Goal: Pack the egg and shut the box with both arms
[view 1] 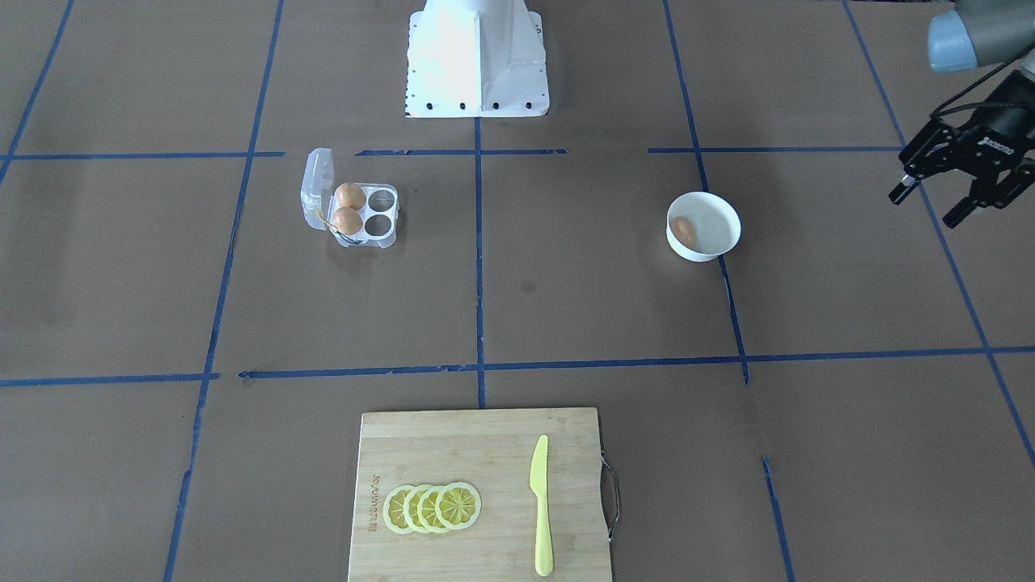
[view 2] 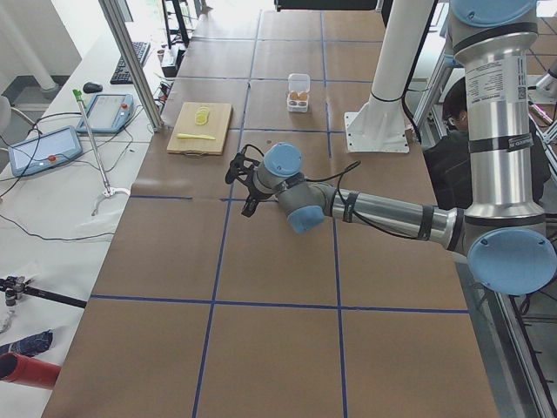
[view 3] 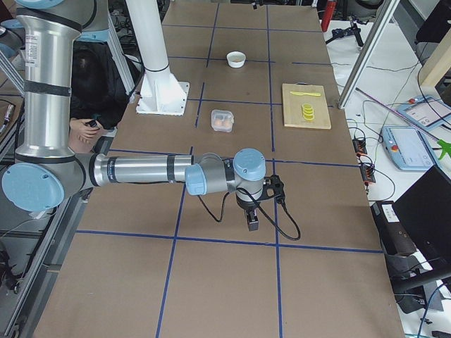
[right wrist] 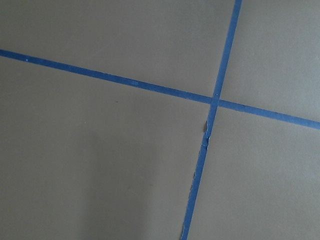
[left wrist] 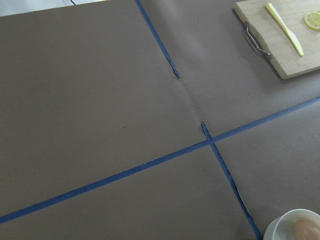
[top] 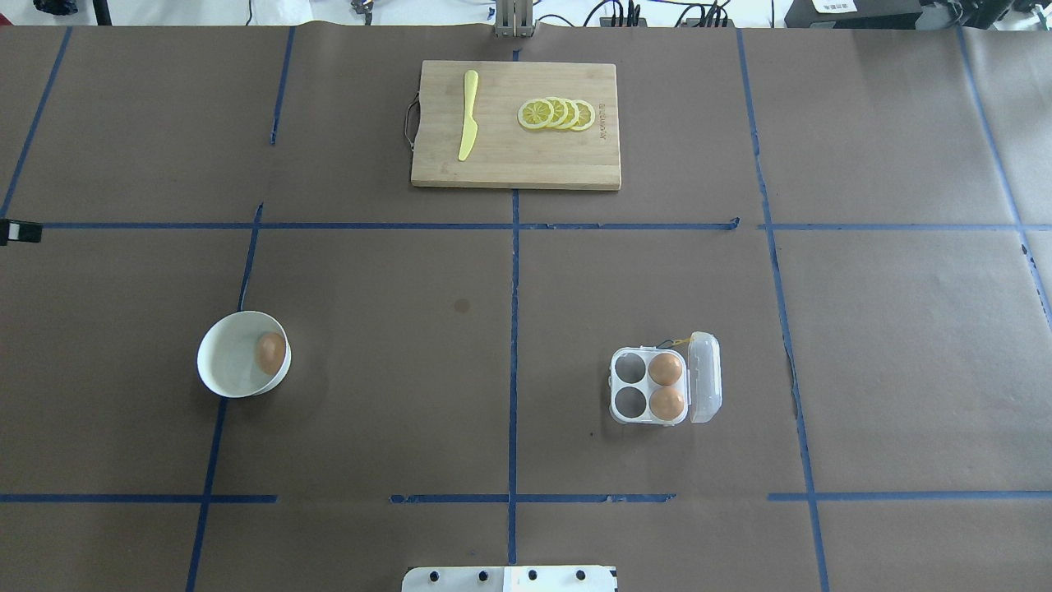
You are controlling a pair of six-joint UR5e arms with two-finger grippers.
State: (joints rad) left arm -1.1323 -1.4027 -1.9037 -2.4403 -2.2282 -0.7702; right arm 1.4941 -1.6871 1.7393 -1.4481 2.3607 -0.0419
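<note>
One orange-brown egg (view 1: pixel 684 232) lies in a round white bowl (view 1: pixel 722 212); it also shows in the overhead view (top: pixel 270 353) and at the bottom right of the left wrist view (left wrist: pixel 306 230). The clear box (view 1: pixel 378 227) stands open with its lid (view 1: pixel 317 182) flipped to the side. It holds two eggs (top: pixel 666 370) in the cups next to the lid, and the other two cups are empty. My left gripper (view 1: pixel 924 207) is open and empty, well off to the side of the bowl. My right gripper (view 3: pixel 251 218) shows only in the exterior right view, far from the box; it is open.
A wooden cutting board (top: pixel 509 160) with lemon slices (top: pixel 557 114) and a yellow plastic knife (top: pixel 468 115) lies at the table's far side. The white base block (view 1: pixel 477 56) stands at the robot's edge. Blue tape lines cross the brown table cover.
</note>
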